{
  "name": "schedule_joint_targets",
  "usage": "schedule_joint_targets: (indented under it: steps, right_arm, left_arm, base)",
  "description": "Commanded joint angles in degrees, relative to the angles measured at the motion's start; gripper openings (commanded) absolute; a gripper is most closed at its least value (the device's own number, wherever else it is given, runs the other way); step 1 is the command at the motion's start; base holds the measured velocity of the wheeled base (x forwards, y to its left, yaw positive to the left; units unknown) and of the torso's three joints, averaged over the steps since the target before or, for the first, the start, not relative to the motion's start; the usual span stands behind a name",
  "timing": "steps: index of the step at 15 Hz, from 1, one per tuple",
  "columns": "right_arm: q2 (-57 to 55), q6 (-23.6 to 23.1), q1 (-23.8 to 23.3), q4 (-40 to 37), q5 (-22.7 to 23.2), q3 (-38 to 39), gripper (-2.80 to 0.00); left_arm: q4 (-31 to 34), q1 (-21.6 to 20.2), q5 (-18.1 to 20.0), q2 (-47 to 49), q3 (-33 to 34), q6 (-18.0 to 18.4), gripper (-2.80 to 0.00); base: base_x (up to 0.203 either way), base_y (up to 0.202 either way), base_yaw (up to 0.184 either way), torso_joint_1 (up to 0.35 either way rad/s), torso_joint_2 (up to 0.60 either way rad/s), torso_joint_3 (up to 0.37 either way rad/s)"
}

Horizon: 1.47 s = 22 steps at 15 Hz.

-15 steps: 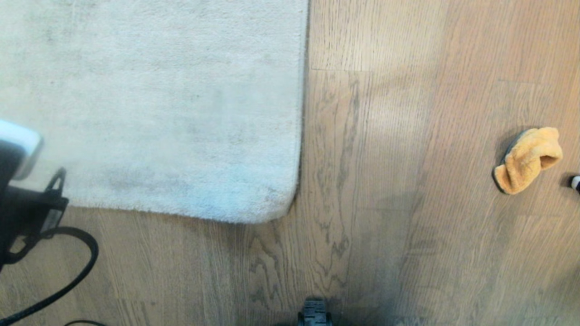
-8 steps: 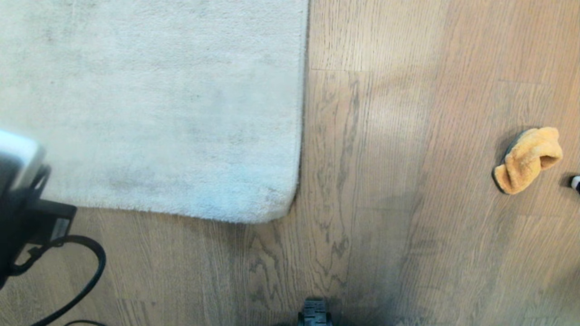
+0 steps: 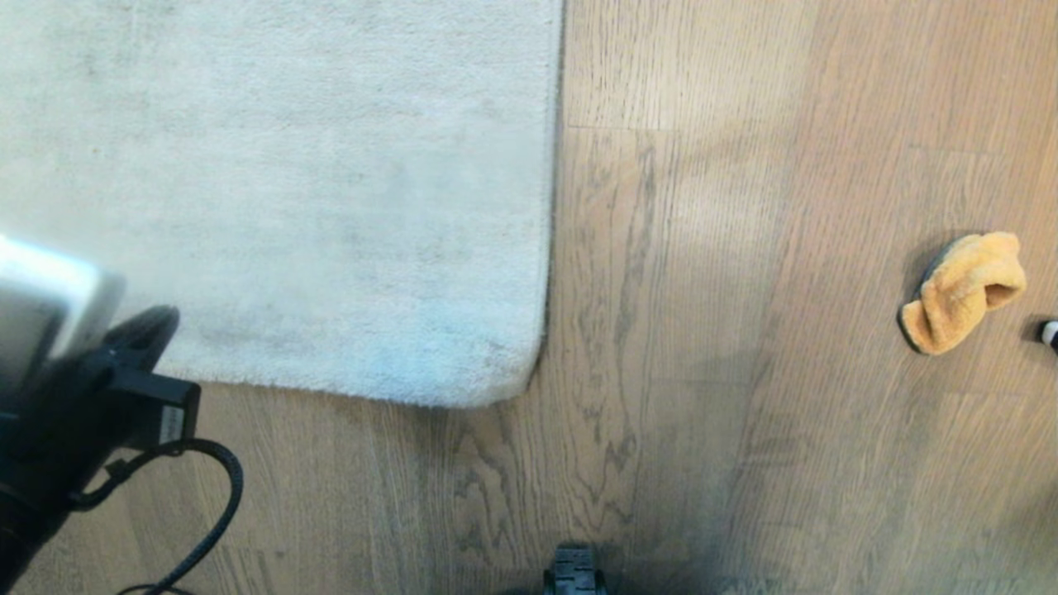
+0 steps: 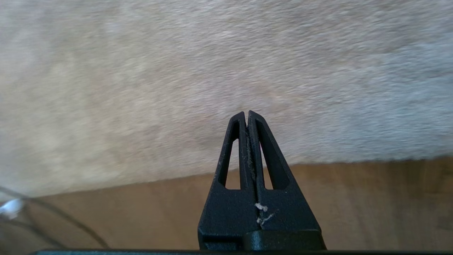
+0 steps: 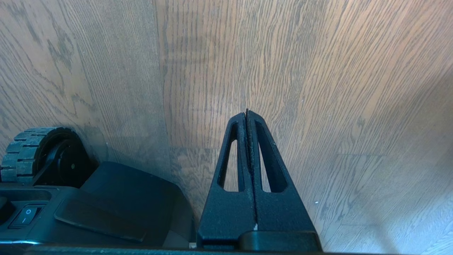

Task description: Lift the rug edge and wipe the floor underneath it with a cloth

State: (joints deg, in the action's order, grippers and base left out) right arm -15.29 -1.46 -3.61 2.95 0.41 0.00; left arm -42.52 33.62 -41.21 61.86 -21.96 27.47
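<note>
With its fingertips visible in your head view, the left gripper (image 4: 246, 115) is showing pressed together over the rug (image 3: 289, 190) near its edge, farther in than a second ago. Your right gripper (image 5: 246, 113) is sitting closed above the floor (image 3: 702, 372); the cloth (image 3: 963, 291) is lying well right.

Small white object (image 3: 1050, 333), dark at one end: lies low at the right edge of the head view, cut off by the frame, kind not readable. Left wrist view: thin dark cords (image 4: 53, 219) curve along the ground, blurred. Small white piece (image 4: 10, 209) beside them, shape unclear.
</note>
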Motion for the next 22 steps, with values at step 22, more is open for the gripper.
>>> schedule_joint_targets:
  steps: [22]
  right_arm:
    - [-0.1,0.0,0.0,0.0,0.0,0.0,-2.8]
  left_arm:
    - [-13.4,-1.9,31.7,38.3,0.7,-10.0,-2.8]
  base:
    - [0.0,0.0,0.0,0.0,0.0,0.0]
